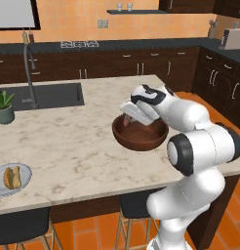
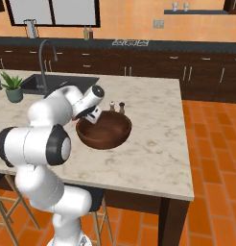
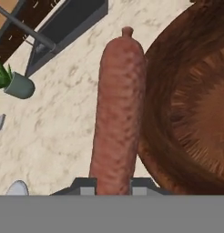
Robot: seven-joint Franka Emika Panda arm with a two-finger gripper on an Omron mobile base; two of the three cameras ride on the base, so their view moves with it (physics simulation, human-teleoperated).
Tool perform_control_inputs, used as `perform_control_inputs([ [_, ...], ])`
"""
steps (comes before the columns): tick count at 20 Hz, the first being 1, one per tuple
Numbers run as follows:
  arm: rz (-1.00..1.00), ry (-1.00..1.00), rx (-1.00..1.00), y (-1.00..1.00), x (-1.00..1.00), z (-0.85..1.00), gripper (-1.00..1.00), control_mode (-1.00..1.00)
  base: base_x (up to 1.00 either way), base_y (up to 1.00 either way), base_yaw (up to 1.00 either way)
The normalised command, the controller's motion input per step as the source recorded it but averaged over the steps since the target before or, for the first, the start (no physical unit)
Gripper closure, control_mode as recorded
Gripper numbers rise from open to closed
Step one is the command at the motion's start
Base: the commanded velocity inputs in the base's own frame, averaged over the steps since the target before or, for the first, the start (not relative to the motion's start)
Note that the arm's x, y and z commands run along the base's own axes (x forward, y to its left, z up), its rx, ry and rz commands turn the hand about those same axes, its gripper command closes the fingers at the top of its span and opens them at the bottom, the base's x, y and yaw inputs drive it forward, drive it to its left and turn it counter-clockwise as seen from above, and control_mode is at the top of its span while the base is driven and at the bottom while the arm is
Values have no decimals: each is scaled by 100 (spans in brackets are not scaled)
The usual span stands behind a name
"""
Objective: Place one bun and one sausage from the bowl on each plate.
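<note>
1. Right now the end effector (image 3: 113, 189) is clenched on a sausage (image 3: 117, 109), gripping its lower end at the bottom centre of the hand view.
2. Its two dark fingertips (image 3: 84, 186) flank the sausage on either side, and the sausage stretches up the middle of the frame with its knotted tip near the top.
3. Beside it, the dark reddish-brown bowl (image 3: 191, 104) takes up the right side of the hand view; the sausage overlaps the bowl's left rim.
4. From the left base view, the bowl (image 1: 140, 135) sits on the marble bench (image 1: 73, 141) at centre frame, with the white hand lowered over its far left rim.
5. From the right base view, the bowl (image 2: 104, 129) lies at centre left, two small shakers (image 2: 117, 106) just behind it.
6. A plate (image 1: 10, 178) at the lower left of the left base view carries a bun (image 1: 11, 177).
7. A potted plant (image 1: 4, 107) stands at the left edge, near the sink (image 1: 49, 95).
</note>
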Motion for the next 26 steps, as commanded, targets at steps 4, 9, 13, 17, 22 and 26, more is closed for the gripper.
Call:
perform_control_inputs([
  [4,0,6,0,1,-4,4,100,100,0,0,0],
  [9,0,0,0,0,0,0,100,100,-37,35,3],
  [13,0,0,0,0,0,0,100,100,-59,78,4],
  [17,0,0,0,0,0,0,100,100,-14,100,3],
  [22,0,0,0,0,0,0,100,100,-3,100,3],
  [26,0,0,0,0,0,0,100,100,-1,95,2],
])
